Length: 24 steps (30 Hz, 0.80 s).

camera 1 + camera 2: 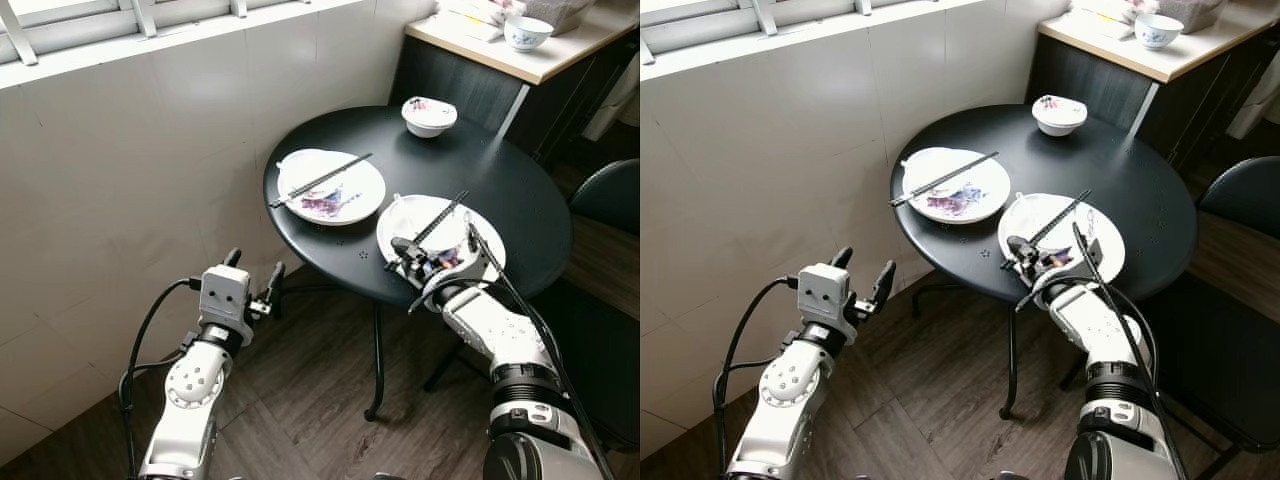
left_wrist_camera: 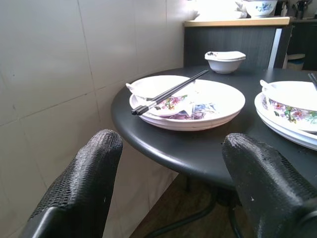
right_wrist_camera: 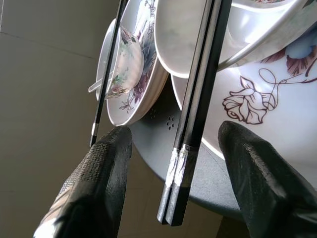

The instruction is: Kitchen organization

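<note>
Reaching over the near rim of the round black table, the right gripper sits at the edge of the near plate, fingers spread either side of the chopsticks without touching them. Beside it lies a second plate with chopsticks across it. The left gripper hangs open over bare floor, short of the table's edge.
</note>
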Available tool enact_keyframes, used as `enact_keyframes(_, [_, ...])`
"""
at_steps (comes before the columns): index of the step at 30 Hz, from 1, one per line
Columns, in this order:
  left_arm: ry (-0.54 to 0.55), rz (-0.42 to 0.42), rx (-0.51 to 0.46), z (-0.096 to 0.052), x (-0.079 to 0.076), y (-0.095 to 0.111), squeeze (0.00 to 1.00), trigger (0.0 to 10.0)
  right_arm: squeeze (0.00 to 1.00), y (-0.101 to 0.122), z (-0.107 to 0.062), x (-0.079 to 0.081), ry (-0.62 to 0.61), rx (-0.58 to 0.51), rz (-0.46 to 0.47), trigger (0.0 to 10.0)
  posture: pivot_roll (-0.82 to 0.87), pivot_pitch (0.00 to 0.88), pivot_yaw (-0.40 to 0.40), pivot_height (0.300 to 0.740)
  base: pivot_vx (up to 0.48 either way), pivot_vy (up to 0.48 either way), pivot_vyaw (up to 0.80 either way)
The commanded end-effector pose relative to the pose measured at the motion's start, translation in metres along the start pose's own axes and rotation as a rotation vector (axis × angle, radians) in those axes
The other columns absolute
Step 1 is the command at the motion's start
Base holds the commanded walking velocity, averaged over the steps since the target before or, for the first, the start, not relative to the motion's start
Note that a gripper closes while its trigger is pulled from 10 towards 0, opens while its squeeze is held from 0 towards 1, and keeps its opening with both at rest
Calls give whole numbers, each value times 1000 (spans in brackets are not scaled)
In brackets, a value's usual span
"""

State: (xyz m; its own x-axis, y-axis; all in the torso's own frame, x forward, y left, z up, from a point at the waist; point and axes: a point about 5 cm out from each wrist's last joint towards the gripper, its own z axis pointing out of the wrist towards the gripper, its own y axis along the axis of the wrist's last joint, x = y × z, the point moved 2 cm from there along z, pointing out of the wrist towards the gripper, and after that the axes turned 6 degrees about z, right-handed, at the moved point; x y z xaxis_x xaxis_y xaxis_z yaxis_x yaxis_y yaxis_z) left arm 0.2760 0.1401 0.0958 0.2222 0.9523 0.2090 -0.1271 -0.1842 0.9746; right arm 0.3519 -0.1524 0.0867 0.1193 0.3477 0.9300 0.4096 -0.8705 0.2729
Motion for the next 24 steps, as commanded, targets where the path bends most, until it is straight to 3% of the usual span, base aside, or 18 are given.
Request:
enact_keyframes(1, [-13,-6,4,1,-4,-1,0,10000,0,-1,0,1,4,0,-11,10000,-33,13,-79,740,0,0,0])
enact_keyframes(13, [-12,-5,5,2,-4,-1,0,10000,0,0,1,4,27,-20,-45,10000,-32,10,-79,740,0,0,0])
enact_keyframes(24, [-15,-7,6,1,-4,-2,0,10000,0,-3,1,2,36,-15,-18,10000,-30,3,-77,740,0,0,0])
